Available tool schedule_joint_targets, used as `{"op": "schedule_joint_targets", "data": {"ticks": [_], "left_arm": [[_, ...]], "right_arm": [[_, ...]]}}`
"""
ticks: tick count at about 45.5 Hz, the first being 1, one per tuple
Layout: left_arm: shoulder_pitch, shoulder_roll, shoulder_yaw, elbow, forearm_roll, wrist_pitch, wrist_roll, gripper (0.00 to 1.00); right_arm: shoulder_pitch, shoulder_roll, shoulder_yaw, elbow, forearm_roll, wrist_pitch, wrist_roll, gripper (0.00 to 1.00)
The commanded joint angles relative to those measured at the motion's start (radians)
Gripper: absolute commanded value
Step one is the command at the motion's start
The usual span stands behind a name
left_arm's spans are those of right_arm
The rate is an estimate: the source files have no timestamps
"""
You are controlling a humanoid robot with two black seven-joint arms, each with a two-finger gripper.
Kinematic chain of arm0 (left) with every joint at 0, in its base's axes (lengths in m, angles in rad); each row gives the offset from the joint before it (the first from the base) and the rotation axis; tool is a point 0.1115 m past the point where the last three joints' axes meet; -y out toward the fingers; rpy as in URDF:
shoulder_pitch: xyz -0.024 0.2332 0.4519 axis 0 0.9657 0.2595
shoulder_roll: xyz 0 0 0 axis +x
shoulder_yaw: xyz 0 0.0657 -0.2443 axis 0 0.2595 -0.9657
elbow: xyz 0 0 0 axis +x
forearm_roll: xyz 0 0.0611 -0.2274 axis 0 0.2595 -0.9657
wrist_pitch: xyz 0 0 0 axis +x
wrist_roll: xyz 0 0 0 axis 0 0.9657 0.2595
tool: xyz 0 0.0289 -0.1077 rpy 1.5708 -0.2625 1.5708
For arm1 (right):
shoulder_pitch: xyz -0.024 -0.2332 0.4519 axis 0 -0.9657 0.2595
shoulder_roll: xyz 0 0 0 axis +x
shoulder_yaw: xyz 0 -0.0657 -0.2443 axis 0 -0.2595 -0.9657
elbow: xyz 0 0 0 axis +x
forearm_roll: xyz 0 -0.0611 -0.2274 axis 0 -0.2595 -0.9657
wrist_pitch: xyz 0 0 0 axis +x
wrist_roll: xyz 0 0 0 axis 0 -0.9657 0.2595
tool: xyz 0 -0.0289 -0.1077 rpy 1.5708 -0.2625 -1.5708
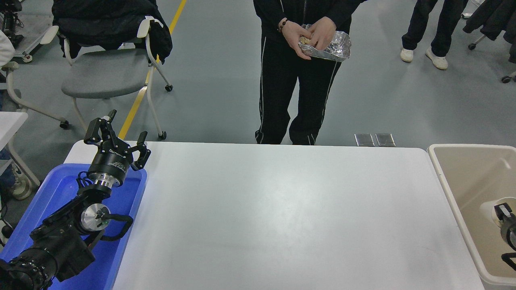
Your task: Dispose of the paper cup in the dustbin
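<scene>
Right gripper (504, 219): coming in at the picture's 3 to 4 o'clock edge, hanging over the inside of the dustbin; only a black finger and part of the body are showing, so I cannot tell how far it is open or whether it is actually gripping anything.
Paper cup (492, 209): sitting inside the dustbin's outline, its pale rounded side showing right against the black finger, touching or overlapping it.
Dustbin (445, 177): standing off the table's 3 o'clock end, its thick pale rim lying just beside the table edge.
Left gripper (120, 139): resting at 8 o'clock over a blue tray (60, 189), fingers spread wide apart and holding nothing.
Table (274, 217): white top stretching across the middle.
Person (298, 80): standing at 12 o'clock beyond the far edge, both hands holding a crinkled foil packet (332, 47).
</scene>
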Motion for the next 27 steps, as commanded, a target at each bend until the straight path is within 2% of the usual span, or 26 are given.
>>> {"op": "schedule_joint_targets", "data": {"ticks": [1, 3, 5, 10, 19, 27], "left_arm": [[0.0, 0.0, 0.0, 0.0, 0.0, 0.0, 0.001, 1.0], [0.0, 0.0, 0.0, 0.0, 0.0, 0.0, 0.0, 1.0], [0.0, 0.0, 0.0, 0.0, 0.0, 0.0, 0.0, 1.0], [0.0, 0.0, 0.0, 0.0, 0.0, 0.0, 0.001, 1.0], [0.0, 0.0, 0.0, 0.0, 0.0, 0.0, 0.0, 1.0], [0.0, 0.0, 0.0, 0.0, 0.0, 0.0, 0.0, 1.0]], "right_arm": [[-0.001, 0.004, 0.003, -0.001, 0.001, -0.077, 0.001, 0.48], [0.002, 0.004, 0.003, 0.001, 0.001, -0.099, 0.001, 0.67], [0.005, 0.004, 0.003, 0.001, 0.001, -0.112, 0.002, 0.79], [0.013, 0.004, 0.003, 0.002, 0.001, -0.12, 0.005, 0.97], [0.025, 0.002, 0.008, 0.013, 0.001, -0.109, 0.004, 0.99], [0.126, -0.042, 0.007, 0.015, 0.002, -0.102, 0.004, 0.99]]}}
